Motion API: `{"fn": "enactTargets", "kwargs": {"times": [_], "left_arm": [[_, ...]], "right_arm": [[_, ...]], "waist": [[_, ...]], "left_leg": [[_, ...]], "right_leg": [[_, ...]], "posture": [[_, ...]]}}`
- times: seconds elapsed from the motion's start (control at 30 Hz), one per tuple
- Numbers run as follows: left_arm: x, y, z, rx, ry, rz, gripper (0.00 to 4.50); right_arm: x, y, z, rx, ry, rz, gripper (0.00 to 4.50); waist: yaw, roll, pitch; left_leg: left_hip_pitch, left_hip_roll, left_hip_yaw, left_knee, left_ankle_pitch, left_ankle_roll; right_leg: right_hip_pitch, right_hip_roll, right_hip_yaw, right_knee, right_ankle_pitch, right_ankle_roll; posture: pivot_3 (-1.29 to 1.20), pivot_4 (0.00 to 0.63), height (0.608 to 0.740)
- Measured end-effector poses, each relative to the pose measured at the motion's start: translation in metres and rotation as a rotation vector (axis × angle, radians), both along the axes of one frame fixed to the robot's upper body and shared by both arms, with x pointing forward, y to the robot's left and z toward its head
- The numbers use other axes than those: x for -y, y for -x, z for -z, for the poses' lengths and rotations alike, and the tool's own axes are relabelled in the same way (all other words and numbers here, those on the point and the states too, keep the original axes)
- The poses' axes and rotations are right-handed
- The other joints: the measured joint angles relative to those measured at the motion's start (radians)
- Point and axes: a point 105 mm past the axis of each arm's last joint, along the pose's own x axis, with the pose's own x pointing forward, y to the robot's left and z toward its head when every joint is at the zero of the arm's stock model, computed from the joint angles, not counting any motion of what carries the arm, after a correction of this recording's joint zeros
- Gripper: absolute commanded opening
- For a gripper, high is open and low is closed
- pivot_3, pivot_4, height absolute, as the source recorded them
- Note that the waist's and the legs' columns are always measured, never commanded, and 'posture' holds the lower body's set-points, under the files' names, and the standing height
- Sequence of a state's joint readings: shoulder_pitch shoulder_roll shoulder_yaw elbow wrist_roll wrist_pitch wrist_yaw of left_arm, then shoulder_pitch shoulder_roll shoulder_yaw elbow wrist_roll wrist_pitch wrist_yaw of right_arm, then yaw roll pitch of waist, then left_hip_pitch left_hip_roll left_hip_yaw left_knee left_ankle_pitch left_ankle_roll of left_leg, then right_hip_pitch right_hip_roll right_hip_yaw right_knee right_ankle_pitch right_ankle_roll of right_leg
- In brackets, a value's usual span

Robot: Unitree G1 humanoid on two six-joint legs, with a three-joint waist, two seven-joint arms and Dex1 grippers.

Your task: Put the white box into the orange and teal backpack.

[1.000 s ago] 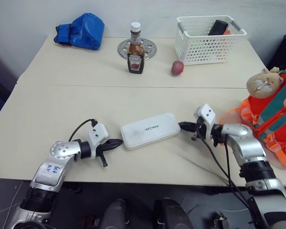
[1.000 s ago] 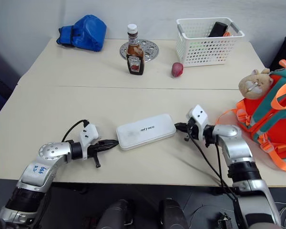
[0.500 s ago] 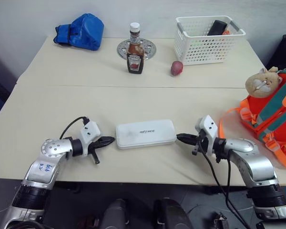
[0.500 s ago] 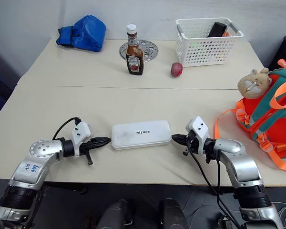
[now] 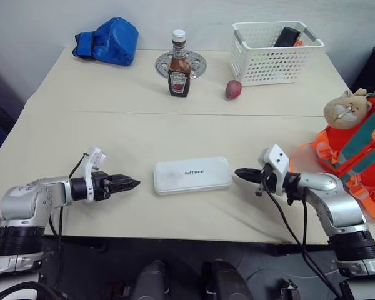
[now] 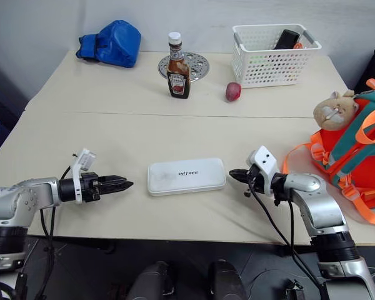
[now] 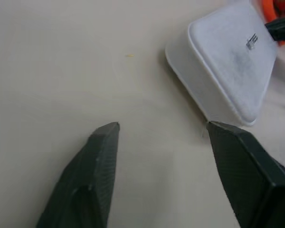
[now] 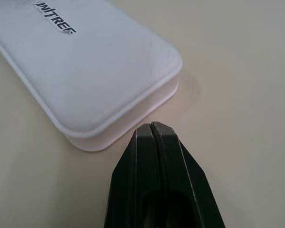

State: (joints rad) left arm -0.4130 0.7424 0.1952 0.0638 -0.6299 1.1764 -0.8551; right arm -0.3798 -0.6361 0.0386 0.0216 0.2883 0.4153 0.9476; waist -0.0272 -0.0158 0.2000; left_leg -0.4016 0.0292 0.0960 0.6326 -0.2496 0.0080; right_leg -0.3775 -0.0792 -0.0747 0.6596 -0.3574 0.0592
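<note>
The left claw (image 7: 161, 142) stands wide, its two matte black wedge-shaped fingers (image 7: 92, 175) well parted over bare tabletop (image 5: 112, 94), holding nothing. The right claw (image 8: 154, 130) is pressed tight together, its two tapered fingers meeting in one dark seam, and it too holds nothing.

Between the two claws lies the white box (image 5: 192, 175), flat on the tabletop: a smooth, hard-looking case, long and low, with rounded corners and a slight lip running round its lid. One short end is just in front of the left claw, with a little gap; the other short end is just ahead of the right claw's tip, near but apart. Small dark lettering sits on top of the lid, partly cut off in the right wrist view, where it seems to end in "TREE".

Beyond the right claw, out to its outer side, stands the orange and teal backpack (image 6: 356, 156), bulky woven fabric with teal bands and loose orange webbing straps (image 6: 362, 209). A tan plush animal charm (image 6: 331, 112) hangs at its top.

Well past both claws, at the far edge of the pale matte tabletop, are a brown sauce bottle (image 5: 179, 69) with a white cap and a label too small to read, a round perforated metal disc (image 5: 194, 62) behind it, a small reddish round fruit (image 5: 232, 89), a white perforated plastic basket (image 5: 272, 59) and a crumpled blue fabric bundle (image 5: 109, 40).
</note>
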Motion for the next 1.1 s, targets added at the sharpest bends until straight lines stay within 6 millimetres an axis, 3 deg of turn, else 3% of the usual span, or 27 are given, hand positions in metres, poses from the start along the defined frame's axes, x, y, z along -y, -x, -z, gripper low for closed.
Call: {"fn": "enactTargets", "kwargs": {"times": [0.3, 0.43, 0.8, 0.97, 1.1], "left_arm": [[0.025, -0.015, -0.005, -0.140, 0.159, -0.022, 4.03], [0.046, -0.019, -0.004, -0.178, 0.203, 0.035, 4.03], [0.095, -0.038, -0.008, -0.197, 0.173, 0.188, 4.03], [0.101, -0.046, -0.011, -0.221, 0.190, 0.218, 4.03], [0.103, -0.044, -0.012, -0.238, 0.198, 0.264, 3.13]], "right_arm": [[-0.012, -0.003, 0.004, 0.003, 0.003, -0.030, 0.00], [-0.011, -0.003, 0.005, 0.001, 0.003, -0.028, 0.00], [-0.010, 0.004, 0.017, -0.018, 0.014, -0.019, 0.00], [-0.011, 0.008, 0.019, -0.002, 0.017, -0.031, 0.00], [-0.011, 0.013, 0.020, 0.002, 0.018, -0.035, 0.00]], "waist": [[0.014, 0.000, 0.000], [0.021, 0.000, 0.000], [0.027, -0.001, 0.000], [0.023, -0.001, 0.000], [0.021, -0.001, 0.000]], "left_leg": [[0.001, -0.001, 0.000, 0.001, 0.001, -0.001], [0.001, -0.001, 0.000, 0.001, 0.001, -0.001], [0.000, -0.001, 0.000, 0.004, 0.001, -0.001], [0.000, 0.000, 0.000, 0.004, 0.002, -0.002], [0.000, 0.000, 0.000, 0.004, 0.002, -0.003]], "right_leg": [[0.001, 0.000, 0.000, 0.001, 0.000, 0.000], [0.001, 0.000, 0.000, 0.001, 0.000, 0.000], [0.001, 0.000, 0.000, 0.001, 0.000, 0.000], [0.001, 0.002, 0.000, 0.001, 0.000, 0.000], [0.000, 0.002, 0.000, 0.001, 0.000, 0.000]], "posture": [[0.00, 0.150, 0.740], [0.00, 0.150, 0.740], [0.00, 0.150, 0.740], [0.00, 0.150, 0.740], [0.00, 0.150, 0.740]]}}
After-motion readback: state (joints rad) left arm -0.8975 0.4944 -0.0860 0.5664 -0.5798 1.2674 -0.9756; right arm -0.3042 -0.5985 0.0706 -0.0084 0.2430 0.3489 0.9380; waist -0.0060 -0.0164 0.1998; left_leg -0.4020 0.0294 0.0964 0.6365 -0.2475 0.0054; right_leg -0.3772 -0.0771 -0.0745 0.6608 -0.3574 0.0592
